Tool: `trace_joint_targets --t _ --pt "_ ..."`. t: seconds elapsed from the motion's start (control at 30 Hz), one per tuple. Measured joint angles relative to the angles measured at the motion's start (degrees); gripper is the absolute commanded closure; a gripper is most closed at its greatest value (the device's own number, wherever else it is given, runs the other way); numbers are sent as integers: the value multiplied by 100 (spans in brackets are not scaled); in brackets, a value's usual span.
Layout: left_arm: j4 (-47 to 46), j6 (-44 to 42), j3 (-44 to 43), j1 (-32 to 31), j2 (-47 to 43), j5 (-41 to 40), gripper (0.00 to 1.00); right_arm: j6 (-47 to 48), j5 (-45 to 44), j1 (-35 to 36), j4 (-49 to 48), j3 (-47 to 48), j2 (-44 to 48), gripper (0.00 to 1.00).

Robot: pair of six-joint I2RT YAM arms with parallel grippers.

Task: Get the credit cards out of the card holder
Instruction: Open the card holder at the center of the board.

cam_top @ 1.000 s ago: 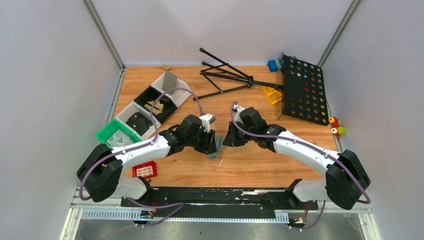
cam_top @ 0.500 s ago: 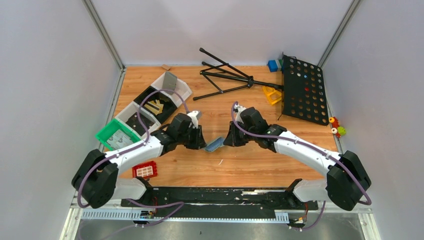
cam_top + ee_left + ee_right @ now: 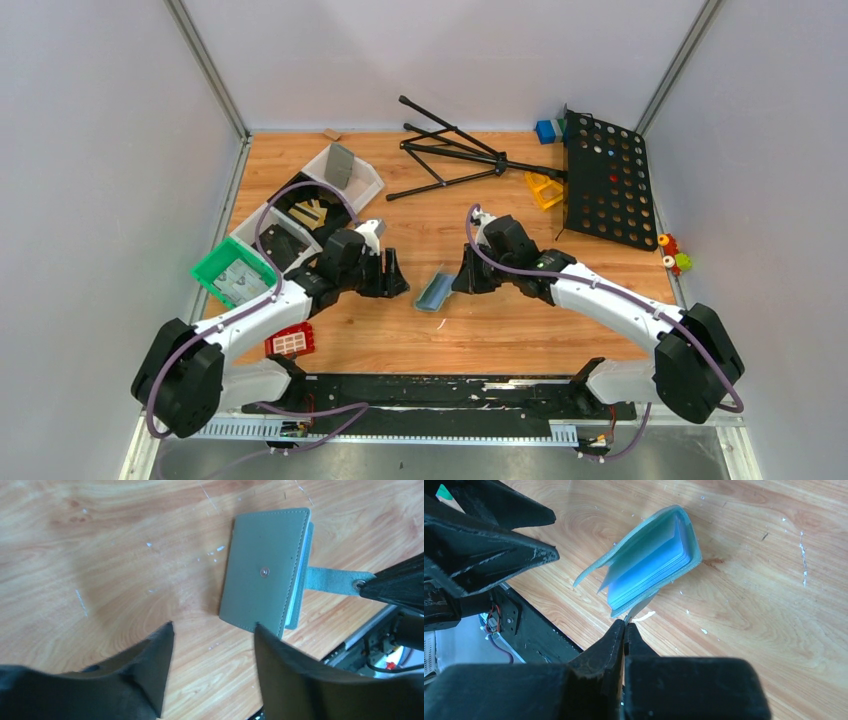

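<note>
The grey-blue card holder [image 3: 435,291] hangs above the wooden table between the two arms, its cover [image 3: 265,570] facing my left gripper and slightly ajar. Pale blue pocket sleeves [image 3: 651,567] show at its open edge. The credit cards are hidden inside. My right gripper [image 3: 625,622] is shut on the holder's small side flap [image 3: 330,577], at the holder's right edge in the top view [image 3: 458,283]. My left gripper [image 3: 214,626] stands open just left of the holder, touching nothing [image 3: 395,280].
A green tray [image 3: 212,270] with something pale grey in it and white bins [image 3: 368,180] lie to the left. A red block [image 3: 290,340] sits near the left arm's base. A black tripod [image 3: 450,155] and a black perforated board [image 3: 605,180] are at the back.
My left gripper let go of the holder, opened and drew back to the left. The holder was left hanging in the air, with the right gripper still on its flap.
</note>
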State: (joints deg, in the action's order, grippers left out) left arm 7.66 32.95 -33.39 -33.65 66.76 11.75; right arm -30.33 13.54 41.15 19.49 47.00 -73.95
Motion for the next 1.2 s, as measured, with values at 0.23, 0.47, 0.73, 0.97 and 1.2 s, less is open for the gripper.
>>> trace_joint_targets --t 0.23,0.47,0.73,0.97,1.2 --pt "107 -444 -232 -538 118 170 11 0 2 -11 42 -24 2 100" --pt "138 -789 -960 -914 793 155 12 -2 4 -15 39 -24 2 100" --pt "393 -955 -1318 -940 1567 11 31 -2 7 -20 39 -24 2 100" --pt "476 -894 -1443 -870 1711 -24 60 0 2 -26 48 -24 2 100" --pt "236 -621 -1235 -293 1613 210 93 24 -63 -142 136 -24 2 100"
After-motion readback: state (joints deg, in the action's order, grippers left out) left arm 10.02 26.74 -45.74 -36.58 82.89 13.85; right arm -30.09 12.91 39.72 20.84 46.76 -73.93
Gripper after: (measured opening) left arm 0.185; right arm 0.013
